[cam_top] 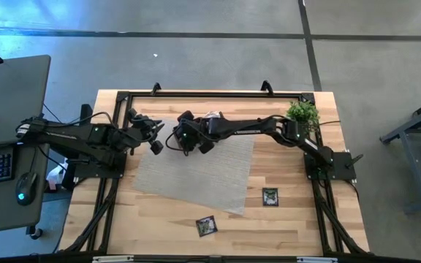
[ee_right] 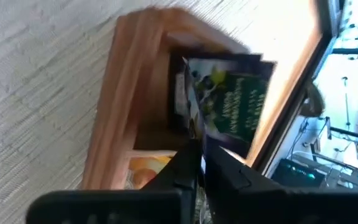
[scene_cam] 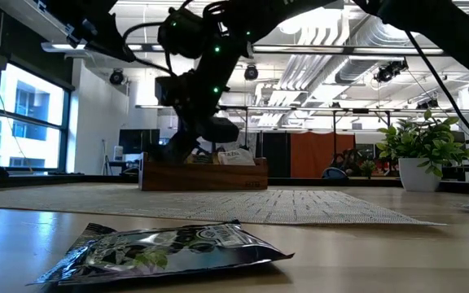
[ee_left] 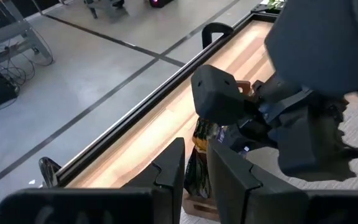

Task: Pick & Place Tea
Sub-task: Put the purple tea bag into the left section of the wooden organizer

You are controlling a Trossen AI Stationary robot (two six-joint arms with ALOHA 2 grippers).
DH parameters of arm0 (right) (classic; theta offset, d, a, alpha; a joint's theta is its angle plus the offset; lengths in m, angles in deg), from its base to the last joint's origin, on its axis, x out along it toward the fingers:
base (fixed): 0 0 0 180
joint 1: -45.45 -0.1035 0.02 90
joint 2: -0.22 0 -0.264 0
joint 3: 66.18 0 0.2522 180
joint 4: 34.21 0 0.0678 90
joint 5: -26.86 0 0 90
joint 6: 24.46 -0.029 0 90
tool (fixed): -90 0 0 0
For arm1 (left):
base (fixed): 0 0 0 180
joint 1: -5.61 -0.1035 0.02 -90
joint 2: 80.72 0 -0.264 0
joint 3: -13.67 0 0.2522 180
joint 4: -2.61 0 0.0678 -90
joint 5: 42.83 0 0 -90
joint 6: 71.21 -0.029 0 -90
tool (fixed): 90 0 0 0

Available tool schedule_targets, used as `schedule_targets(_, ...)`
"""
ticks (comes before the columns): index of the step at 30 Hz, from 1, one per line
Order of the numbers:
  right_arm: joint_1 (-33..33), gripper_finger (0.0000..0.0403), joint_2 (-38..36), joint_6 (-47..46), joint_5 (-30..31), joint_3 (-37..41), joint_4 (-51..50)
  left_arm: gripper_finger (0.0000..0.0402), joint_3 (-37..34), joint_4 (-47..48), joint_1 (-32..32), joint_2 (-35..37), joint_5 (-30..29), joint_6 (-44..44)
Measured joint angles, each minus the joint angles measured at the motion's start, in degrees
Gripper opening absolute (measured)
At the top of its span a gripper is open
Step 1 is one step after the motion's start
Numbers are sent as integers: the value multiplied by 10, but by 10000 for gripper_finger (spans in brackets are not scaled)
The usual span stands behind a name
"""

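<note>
The wooden tray rests flat on the grey mat, with sachets standing in it. My right gripper reaches across from the right. It is shut on a dark grey-green tea sachet over the tray's end compartment. My left gripper is held high in the air, left of the tray, with a narrow gap between its fingers. Two more dark sachets lie flat on the bare table; one of them is close in the low view. My right gripper pinches the dark sachet between both fingers at its near edge, coming from above and pointing down. The sachet hangs tilted ahead of the fingers over the end compartment; I cannot tell whether its far end touches the tray. My left gripper touches neither the tray nor the sachets seen through its gap.
A potted plant stands at the table's far right corner, beside the right arm. A black frame rail runs along the far edge. A desk with a keyboard and a mouse stands left of the table. Bare wood lies along the near edge.
</note>
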Motion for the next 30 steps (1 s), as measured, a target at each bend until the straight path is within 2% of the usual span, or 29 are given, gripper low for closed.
schedule_targets(9,2,105,8,-1,13,0,35,67,0,0,0,0,1,0)
schedule_targets(14,2,136,8,-8,64,0,103,67,0,0,0,0,3,0)
schedule_targets(19,2,141,8,-14,136,-1,131,67,0,0,0,0,3,0)
schedule_targets(26,-20,130,-7,-45,297,-1,88,67,0,3,0,0,5,8)
schedule_targets(28,-30,126,-23,-74,315,-1,47,67,0,6,0,0,20,15)
schedule_targets(30,-40,122,-48,-129,306,-1,-8,67,0,8,0,0,43,15)
